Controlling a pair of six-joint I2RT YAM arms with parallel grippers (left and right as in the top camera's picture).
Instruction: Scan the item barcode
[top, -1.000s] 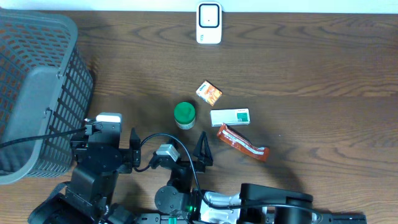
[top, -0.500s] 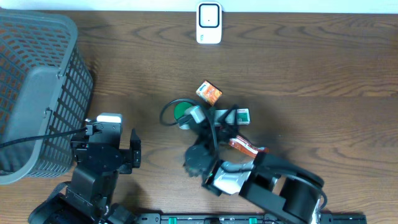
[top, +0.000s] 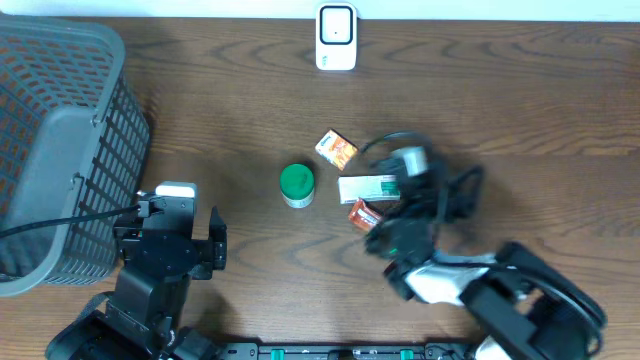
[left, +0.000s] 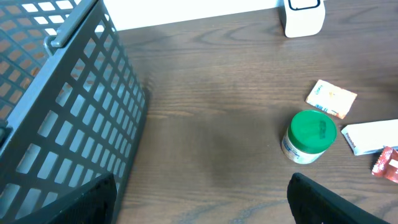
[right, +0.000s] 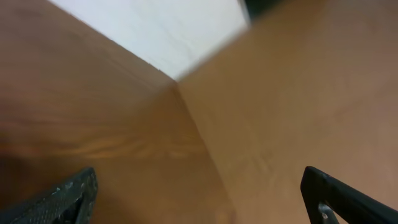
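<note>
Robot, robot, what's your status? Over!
Open and empty: left gripper, right gripper. Right one above white box, red packet. Nothing blocks white scanner.

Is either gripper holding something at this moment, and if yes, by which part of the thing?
Nothing is held. The left gripper stands open with nothing between its fingers, and the right gripper is open and empty as well.

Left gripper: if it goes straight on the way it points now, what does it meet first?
Likely bare table, as far as the wrist view shows: the left gripper aims between the basket and the green-lidded jar, touching neither. Depth is unclear.
</note>
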